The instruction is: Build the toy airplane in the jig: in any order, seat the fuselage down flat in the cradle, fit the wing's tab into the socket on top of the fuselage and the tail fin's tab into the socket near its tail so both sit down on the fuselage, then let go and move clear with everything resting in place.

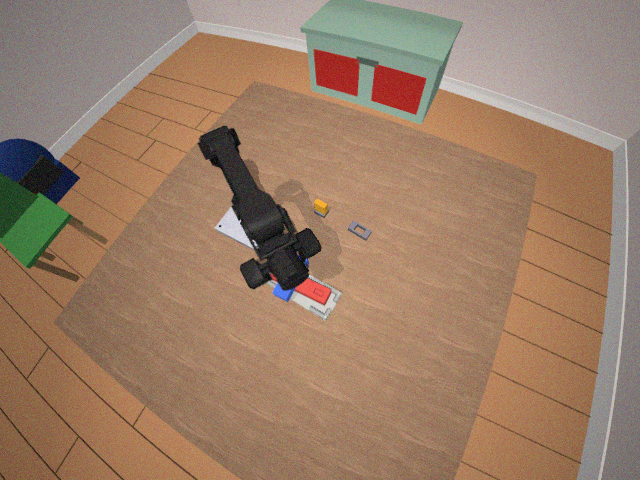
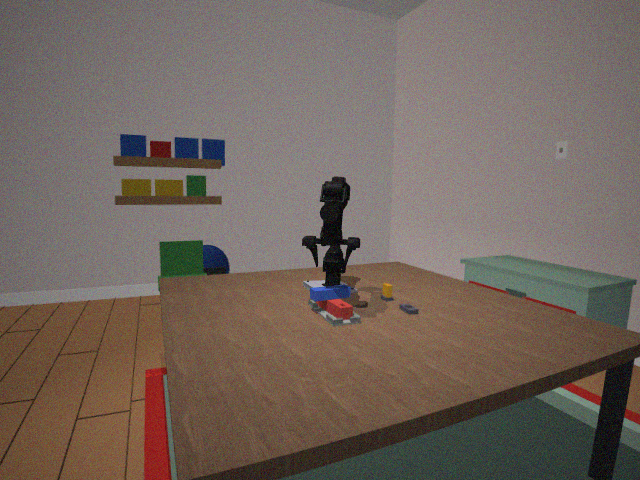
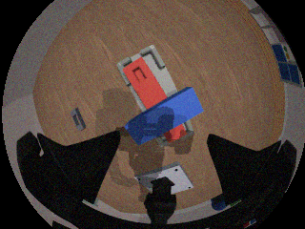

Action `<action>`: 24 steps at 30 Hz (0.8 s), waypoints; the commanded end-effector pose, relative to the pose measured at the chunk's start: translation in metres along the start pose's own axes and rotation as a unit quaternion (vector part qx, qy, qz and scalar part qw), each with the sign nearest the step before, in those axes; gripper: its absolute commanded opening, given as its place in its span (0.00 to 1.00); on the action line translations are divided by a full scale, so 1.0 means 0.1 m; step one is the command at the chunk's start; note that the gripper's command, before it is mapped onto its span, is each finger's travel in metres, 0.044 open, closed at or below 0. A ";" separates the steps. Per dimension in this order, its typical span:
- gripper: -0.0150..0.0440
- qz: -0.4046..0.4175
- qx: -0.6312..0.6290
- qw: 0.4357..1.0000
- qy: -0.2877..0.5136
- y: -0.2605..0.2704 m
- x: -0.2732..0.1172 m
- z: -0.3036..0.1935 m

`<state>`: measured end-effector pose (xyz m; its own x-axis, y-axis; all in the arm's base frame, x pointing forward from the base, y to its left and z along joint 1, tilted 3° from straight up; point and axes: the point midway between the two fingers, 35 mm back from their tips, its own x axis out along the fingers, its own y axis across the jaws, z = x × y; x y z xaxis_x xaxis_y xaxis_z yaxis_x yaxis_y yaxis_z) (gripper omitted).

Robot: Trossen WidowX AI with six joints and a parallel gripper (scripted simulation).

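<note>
The red fuselage (image 1: 312, 290) (image 2: 340, 308) (image 3: 148, 86) lies lengthwise in the grey cradle (image 1: 305, 302) (image 3: 164, 78), towards one long side. Whether it sits fully flat is unclear. The blue wing (image 1: 283, 292) (image 2: 323, 293) (image 3: 183, 105) lies across the fuselage, about square to it; its tab and the socket beneath are hidden. A socket near the fuselage's far end in the wrist view is empty. The yellow tail fin (image 1: 321, 207) (image 2: 387, 290) stands upright in a small dark holder. My gripper (image 2: 330, 266) (image 3: 165, 137) is wide open and empty above the wing.
An empty dark holder (image 1: 367, 233) (image 2: 408, 308) (image 3: 81, 125) with an opening lies beside the tail fin's holder, on the same side of the cradle. A pale plate (image 1: 232, 227) (image 3: 178, 178) with small dark holes lies behind the cradle, partly under the arm in the top view.
</note>
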<state>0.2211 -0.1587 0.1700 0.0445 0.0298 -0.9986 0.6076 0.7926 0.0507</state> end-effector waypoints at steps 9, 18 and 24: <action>1.00 0.002 -0.231 0.973 0.002 0.00 0.00 0.00; 1.00 0.002 -0.231 0.973 0.002 0.68 0.01 -0.21; 1.00 0.004 -0.231 0.973 0.003 1.30 0.01 -0.63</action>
<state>0.2530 -0.0442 0.1735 0.0438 0.0419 -0.9982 0.1825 0.9820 0.0492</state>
